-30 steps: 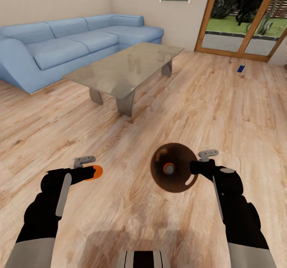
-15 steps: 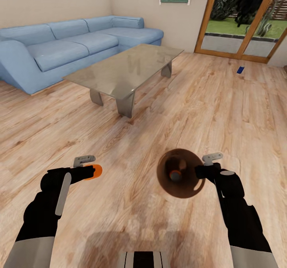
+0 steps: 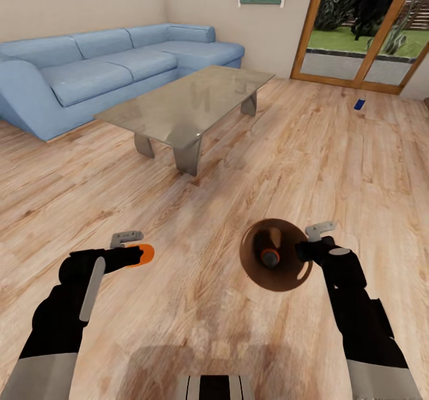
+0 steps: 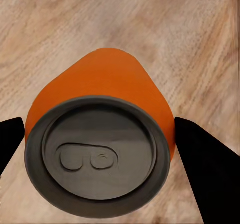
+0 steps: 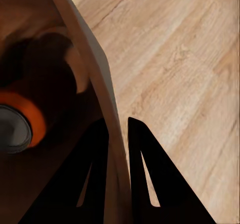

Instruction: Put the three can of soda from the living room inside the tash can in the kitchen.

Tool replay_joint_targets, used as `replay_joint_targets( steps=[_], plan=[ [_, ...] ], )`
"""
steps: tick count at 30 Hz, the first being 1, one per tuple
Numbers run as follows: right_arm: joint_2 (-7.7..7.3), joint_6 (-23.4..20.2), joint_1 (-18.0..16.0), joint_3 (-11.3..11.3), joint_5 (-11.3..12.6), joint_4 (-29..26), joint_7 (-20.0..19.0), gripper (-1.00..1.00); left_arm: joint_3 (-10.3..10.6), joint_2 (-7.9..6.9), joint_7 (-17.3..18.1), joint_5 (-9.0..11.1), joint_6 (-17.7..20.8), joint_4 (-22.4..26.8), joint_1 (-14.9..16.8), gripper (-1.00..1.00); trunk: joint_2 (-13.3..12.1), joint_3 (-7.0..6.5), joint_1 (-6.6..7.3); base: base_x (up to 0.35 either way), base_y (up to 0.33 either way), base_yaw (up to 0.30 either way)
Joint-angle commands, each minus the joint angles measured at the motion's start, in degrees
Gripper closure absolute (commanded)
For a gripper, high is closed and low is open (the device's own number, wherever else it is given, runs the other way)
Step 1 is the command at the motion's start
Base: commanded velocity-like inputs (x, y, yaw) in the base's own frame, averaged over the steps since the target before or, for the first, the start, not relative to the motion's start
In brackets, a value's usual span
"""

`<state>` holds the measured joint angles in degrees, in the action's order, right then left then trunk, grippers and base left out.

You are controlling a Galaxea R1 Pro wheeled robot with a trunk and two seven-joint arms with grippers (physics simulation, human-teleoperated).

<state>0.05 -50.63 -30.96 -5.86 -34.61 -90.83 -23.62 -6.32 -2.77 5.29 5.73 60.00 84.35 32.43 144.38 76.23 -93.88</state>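
Even, bright daylight; soft reflections on the glossy grey-brown low table (image 3: 185, 105); faint shadow on the wood-plank floor (image 3: 196, 352) below; renders slightly soft.

right hand (image 3: 301, 251) | carried my bin (image 3: 280, 278) rightward and slightly up | can inside (image 3: 269, 256) still at the bottom; grey end still faces up | left hand (image 3: 134, 252) shifted marginally

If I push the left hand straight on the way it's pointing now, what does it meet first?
The left hand is shut on an orange can and points down at the wood floor. Nothing else lies in that line, so the can's base would likely meet the floor first; the gap is hard to judge.
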Motion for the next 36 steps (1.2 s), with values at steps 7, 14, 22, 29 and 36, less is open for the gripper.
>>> replay_joint_targets(
  steps=[7, 14, 22, 29, 36],
  plan=[
    [-4.49, -9.37, -2.69, 2.72, 10.95, -0.04, -21.05, 1.0, 5.57, -13.46, 37.79, 0.32, 0.0, -0.01, 0.32, 1.0, 0.0, 0.0, 0.0, 0.0, 0.0, 0.0],
    [-3.7, -9.37, -2.86, 5.32, 8.24, -0.05, -21.26, 1.0, 5.55, -13.56, 40.09, 0.34, 0.0, 0.1, 0.43, 1.0, 0.0, 0.0, 0.0, 0.0, 0.0, 0.0],
    [-3.49, -9.37, -2.88, 6.16, 7.19, -0.05, -21.29, 1.0, 5.53, -13.58, 40.48, 0.4, 0.0, 0.32, 0.44, 1.0, -0.06, -1.11, 0.13, 0.0, 0.0, 0.0],
    [-3.48, -9.37, -2.88, 6.24, 7.12, -0.05, -21.29, 1.0, 5.53, -13.64, 40.54, 0.62, 0.0, 0.64, 0.44, 1.0, -0.16, -2.66, 0.31, 0.0, 0.0, 0.0],
    [-3.48, -9.37, -2.88, 6.25, 6.35, 0.07, -21.29, 1.0, 5.58, -13.72, 43.42, 0.76, 0.0, 0.79, 0.51, 1.0, -0.25, -4.21, 0.49, 0.0, 0.0, 0.0]
  ],
)
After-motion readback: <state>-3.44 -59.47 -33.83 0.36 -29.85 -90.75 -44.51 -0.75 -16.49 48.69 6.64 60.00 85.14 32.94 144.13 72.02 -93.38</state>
